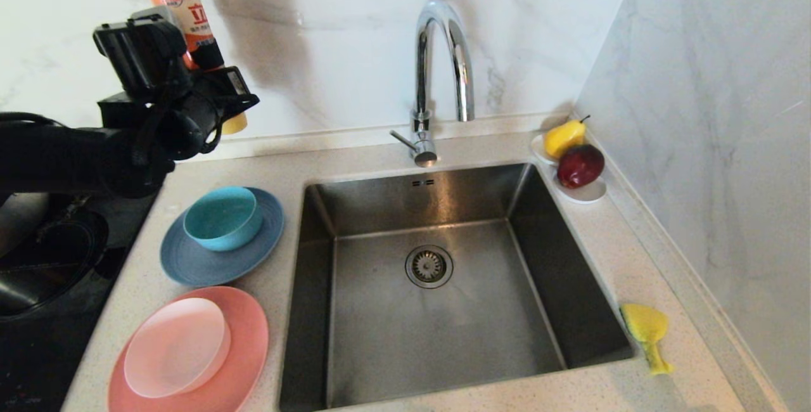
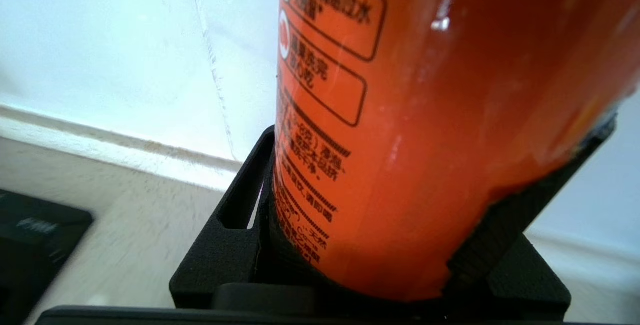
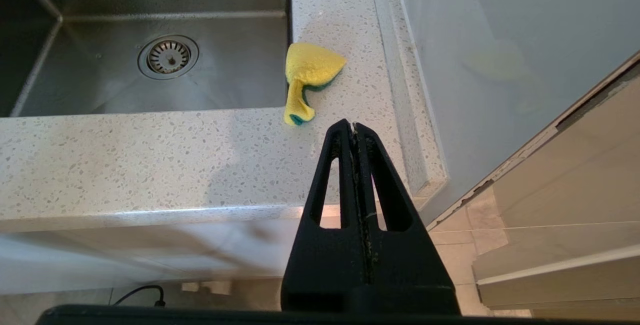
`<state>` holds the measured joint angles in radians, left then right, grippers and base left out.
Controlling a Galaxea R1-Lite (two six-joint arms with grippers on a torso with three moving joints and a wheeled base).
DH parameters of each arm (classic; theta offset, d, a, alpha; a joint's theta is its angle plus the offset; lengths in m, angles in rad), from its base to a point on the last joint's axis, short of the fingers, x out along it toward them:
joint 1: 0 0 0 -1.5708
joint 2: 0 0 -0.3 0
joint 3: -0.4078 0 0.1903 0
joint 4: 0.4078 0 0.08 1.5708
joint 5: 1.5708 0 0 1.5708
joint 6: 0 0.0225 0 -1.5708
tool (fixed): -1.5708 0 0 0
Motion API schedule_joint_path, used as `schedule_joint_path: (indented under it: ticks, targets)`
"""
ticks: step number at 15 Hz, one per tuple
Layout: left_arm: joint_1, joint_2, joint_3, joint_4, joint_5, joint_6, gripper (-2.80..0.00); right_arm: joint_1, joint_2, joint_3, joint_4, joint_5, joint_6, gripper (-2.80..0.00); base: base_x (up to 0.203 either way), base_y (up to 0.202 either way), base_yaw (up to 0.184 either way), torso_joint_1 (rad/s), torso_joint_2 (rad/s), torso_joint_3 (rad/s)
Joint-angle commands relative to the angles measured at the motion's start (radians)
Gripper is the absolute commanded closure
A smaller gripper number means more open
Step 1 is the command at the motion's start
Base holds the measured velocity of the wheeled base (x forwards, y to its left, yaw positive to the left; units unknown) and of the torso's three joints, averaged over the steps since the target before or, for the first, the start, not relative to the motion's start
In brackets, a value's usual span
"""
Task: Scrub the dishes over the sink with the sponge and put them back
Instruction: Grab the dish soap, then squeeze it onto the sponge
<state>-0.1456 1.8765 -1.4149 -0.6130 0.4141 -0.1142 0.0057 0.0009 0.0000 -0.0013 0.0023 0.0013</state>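
My left gripper (image 1: 218,92) is raised at the back left of the counter, shut on the orange detergent bottle (image 1: 177,0); in the left wrist view the bottle (image 2: 425,115) fills the space between the black fingers (image 2: 240,215). The dishes sit left of the sink (image 1: 393,323): a teal bowl (image 1: 223,217) on a grey-blue plate (image 1: 190,260), and a pale pink bowl (image 1: 176,347) on a salmon-pink plate (image 1: 244,348). The yellow sponge (image 1: 645,323) (image 3: 312,67) lies crumpled on the counter right of the sink. My right gripper (image 3: 354,125) hangs shut and empty off the counter's front edge, short of the sponge.
A chrome gooseneck faucet (image 1: 437,63) stands behind the basin, with the drain strainer (image 1: 429,265) in the floor. A white dish (image 1: 586,193) with a pear and apple sits at the back right corner. A black cooktop (image 1: 38,285) lies at far left. Marble walls close the back and right.
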Motion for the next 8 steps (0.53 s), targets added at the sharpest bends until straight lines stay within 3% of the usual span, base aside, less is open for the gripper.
schedule_joint_path:
  ticks: [1, 5, 8]
  targets:
    - [-0.074, -0.243, 0.095, 0.064, 0.004, 0.036, 0.0, 0.0, 0.001, 0.0, 0.0, 0.001, 0.0, 0.0, 0.0, 0.0, 0.0, 0.0, 0.0, 0.0]
    - [-0.278, -0.465, 0.208, 0.238, 0.003, 0.158, 0.0, 0.0, 0.001, 0.0, 0.0, 0.001, 0.0, 0.0, 0.0, 0.0, 0.0, 0.0, 0.0, 0.0]
    - [-0.401, -0.54, 0.159, 0.427, -0.007, 0.235, 0.0, 0.0, 0.001, 0.0, 0.0, 0.001, 0.0, 0.0, 0.0, 0.0, 0.0, 0.0, 0.0, 0.0]
